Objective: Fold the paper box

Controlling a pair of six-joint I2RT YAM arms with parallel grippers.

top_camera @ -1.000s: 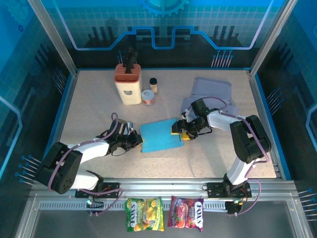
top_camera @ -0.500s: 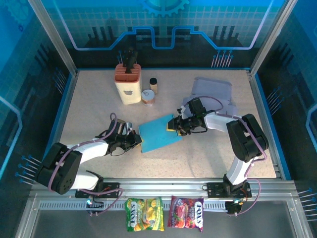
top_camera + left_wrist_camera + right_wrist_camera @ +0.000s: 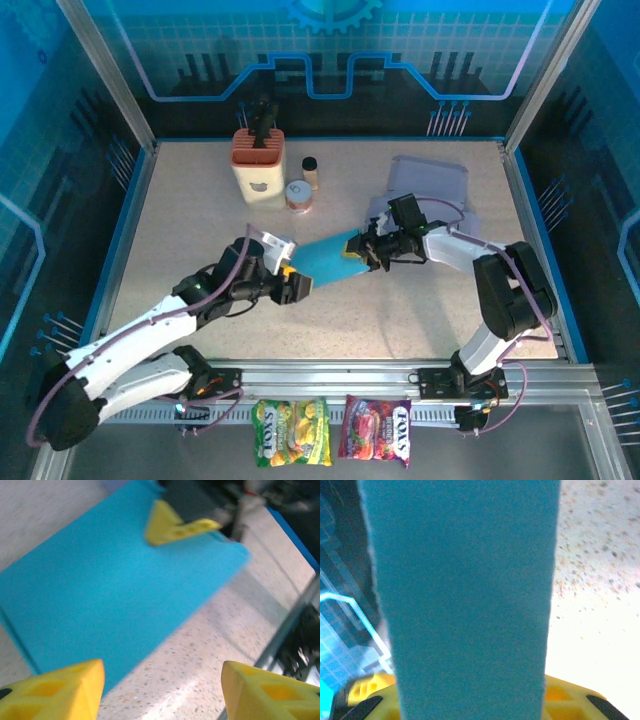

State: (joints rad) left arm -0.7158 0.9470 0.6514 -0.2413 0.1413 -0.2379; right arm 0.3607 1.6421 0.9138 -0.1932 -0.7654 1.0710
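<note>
Now our right gripper (image 3: 366, 249) pinches the box (image 3: 325, 260) at its right end, our open left gripper (image 3: 295, 278) just beside its left.

The blurred paper box (image 3: 465, 595) covers the middle of the right pincer (image 3: 470, 707); its end beyond the pincer is cut off.

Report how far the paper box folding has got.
Done: nothing folded yet; the paper box looks like a flat blue sheet. In hand: the right gripper pinches one end, and the left gripper is open at the other end. Left: every fold.
</note>
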